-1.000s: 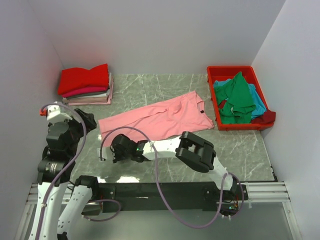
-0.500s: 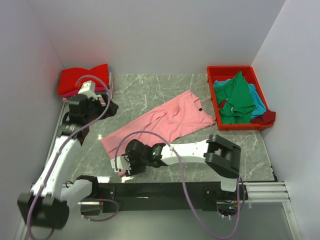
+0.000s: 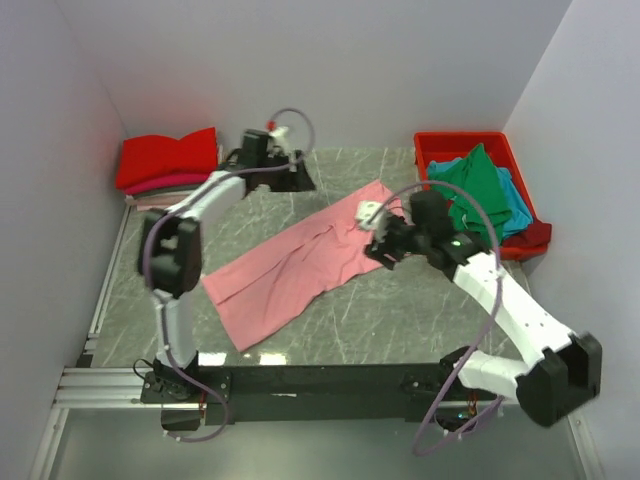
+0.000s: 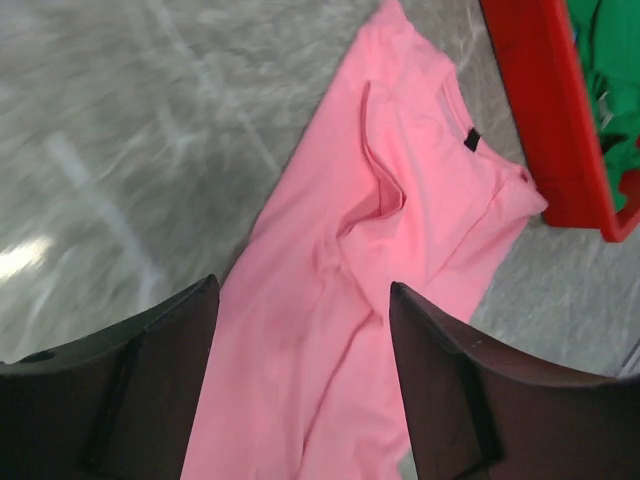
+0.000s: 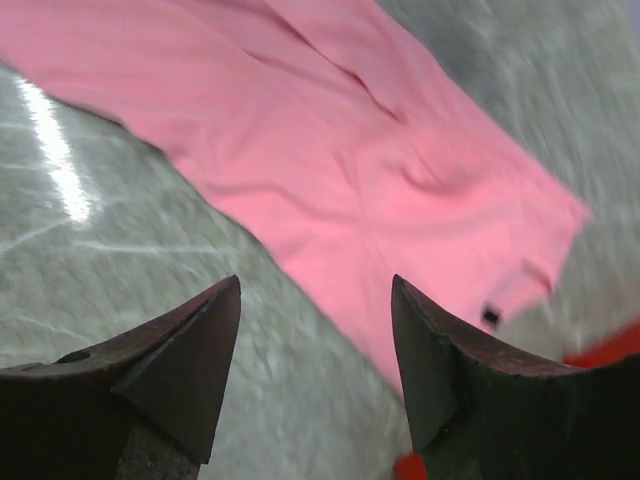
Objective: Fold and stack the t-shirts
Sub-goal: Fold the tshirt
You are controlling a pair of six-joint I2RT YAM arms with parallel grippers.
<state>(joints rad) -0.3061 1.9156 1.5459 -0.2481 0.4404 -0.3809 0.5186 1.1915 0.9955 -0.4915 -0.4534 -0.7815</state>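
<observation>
A light pink t-shirt lies spread in a long diagonal strip on the marble table, hem near left, collar far right. Its dark neck label shows in the left wrist view. My left gripper hangs open and empty over the table's far edge, beyond the shirt's upper side; in its own view the open left gripper frames the pink cloth. My right gripper hovers open and empty by the collar end. In its own view the right gripper is above bare table beside the shirt.
A stack of folded shirts, red on top, sits at the back left corner. A red plastic bin at the back right holds crumpled green, teal and maroon shirts. Walls close three sides.
My right gripper has opened, left the shirt's near left end and swung to the collar end. The left arm has reached to the far edge. The shirt now lies more slanted.
</observation>
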